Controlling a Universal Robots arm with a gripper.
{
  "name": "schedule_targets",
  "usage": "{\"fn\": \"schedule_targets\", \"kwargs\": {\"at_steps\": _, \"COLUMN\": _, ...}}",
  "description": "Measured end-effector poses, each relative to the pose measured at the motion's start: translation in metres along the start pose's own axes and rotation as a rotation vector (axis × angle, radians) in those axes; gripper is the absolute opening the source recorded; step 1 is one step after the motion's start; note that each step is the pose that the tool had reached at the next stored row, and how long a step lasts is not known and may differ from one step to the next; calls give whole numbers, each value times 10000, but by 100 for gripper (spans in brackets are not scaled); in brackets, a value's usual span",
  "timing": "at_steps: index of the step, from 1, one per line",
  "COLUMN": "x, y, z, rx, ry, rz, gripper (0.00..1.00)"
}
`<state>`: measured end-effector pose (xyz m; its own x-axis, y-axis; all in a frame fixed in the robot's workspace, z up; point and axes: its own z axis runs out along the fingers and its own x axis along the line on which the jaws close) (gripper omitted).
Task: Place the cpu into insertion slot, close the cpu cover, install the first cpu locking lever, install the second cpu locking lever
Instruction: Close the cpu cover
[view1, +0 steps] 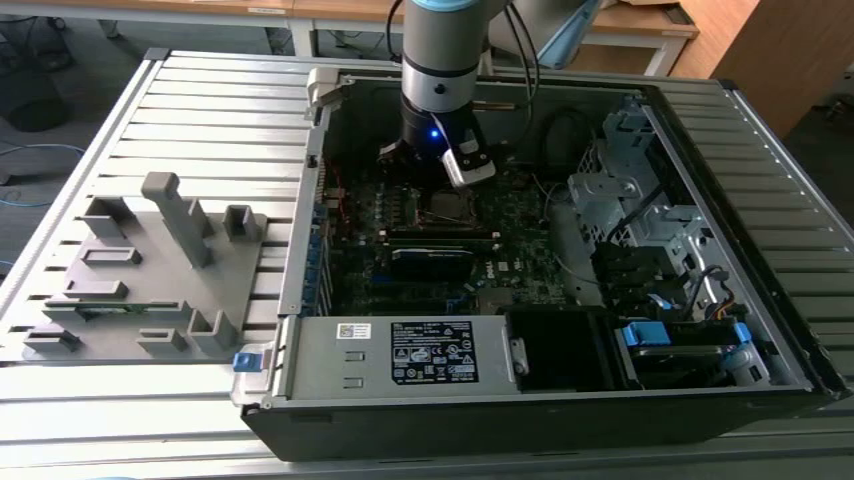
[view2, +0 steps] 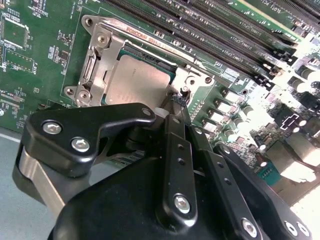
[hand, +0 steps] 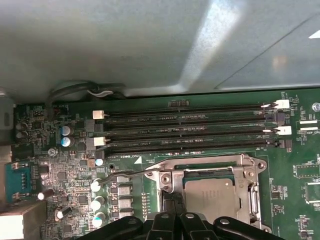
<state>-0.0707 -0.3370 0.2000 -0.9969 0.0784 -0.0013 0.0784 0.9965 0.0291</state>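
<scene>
The cpu (view2: 135, 80) (hand: 210, 197) lies flat in the insertion slot (view1: 445, 205) on the green motherboard. The cpu cover (view2: 100, 55) (hand: 220, 164), a silvery frame, lies down around its edges. My gripper (view2: 177, 102) (hand: 172, 202) has its black fingers shut together, tips down at one corner of the socket beside a small screw, with nothing visible between them. A thin metal locking lever (hand: 125, 175) runs out from that corner over the board. In the exterior view the arm (view1: 441, 70) stands upright over the socket inside the open computer case.
Long memory slots (hand: 195, 130) run beside the socket. A power supply with a label plate (view1: 434, 352) sits at the case front, drive bays and cables (view1: 641, 220) on the exterior view's right. A grey fixture (view1: 147, 270) stands outside on the exterior view's left.
</scene>
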Motion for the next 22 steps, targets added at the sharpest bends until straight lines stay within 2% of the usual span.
{"fn": "schedule_targets", "kwargs": {"at_steps": 4, "x": 22, "y": -1, "z": 3, "rx": -3, "ry": -1, "rz": 0, "gripper": 11}}
{"fn": "schedule_targets", "kwargs": {"at_steps": 14, "x": 26, "y": -3, "z": 27, "rx": -2, "ry": -1, "rz": 0, "gripper": 11}}
{"fn": "schedule_targets", "kwargs": {"at_steps": 22, "x": 25, "y": -1, "z": -18, "rx": -3, "ry": -2, "rz": 1, "gripper": 11}}
